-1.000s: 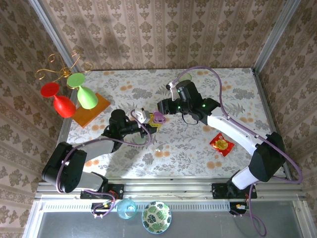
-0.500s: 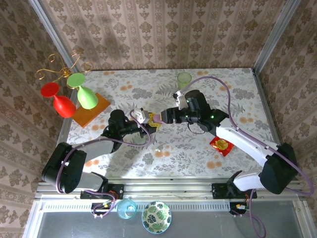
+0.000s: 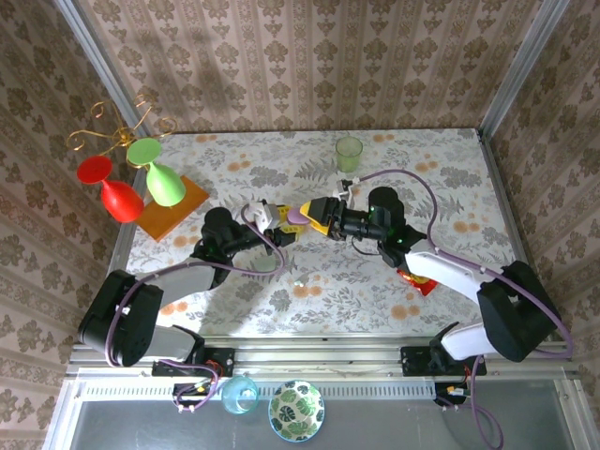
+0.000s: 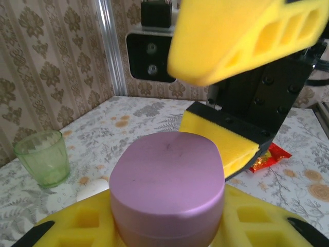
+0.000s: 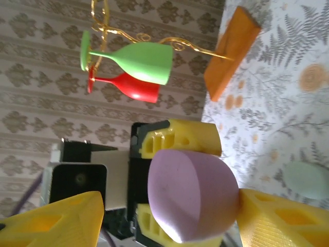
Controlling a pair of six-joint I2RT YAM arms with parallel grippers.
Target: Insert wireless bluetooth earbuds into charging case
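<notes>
A closed purple pebble-shaped case (image 3: 294, 216) hangs above the table's middle, and my left gripper (image 3: 286, 223) is shut on its lower half. In the left wrist view the case (image 4: 167, 185) sits between that gripper's yellow fingers (image 4: 257, 226). My right gripper (image 3: 307, 215) faces it, open. One of its yellow fingers (image 4: 241, 36) is above the lid and the other is behind the case. In the right wrist view the case (image 5: 193, 195) lies between my spread right gripper (image 5: 172, 206) fingers. A tiny white bud-like speck (image 3: 299, 278) lies on the table.
A green cup (image 3: 349, 150) stands at the back. A red packet (image 3: 417, 277) lies under the right forearm. An orange board (image 3: 173, 208) and hanging red and green glasses (image 3: 141, 183) are at the left. A pale green pebble case (image 5: 306, 180) and a white rounded piece (image 4: 92, 189) rest on the table.
The right arm has moved level toward the left, so its open gripper now points at the left gripper around the case. The left gripper and case have barely moved.
</notes>
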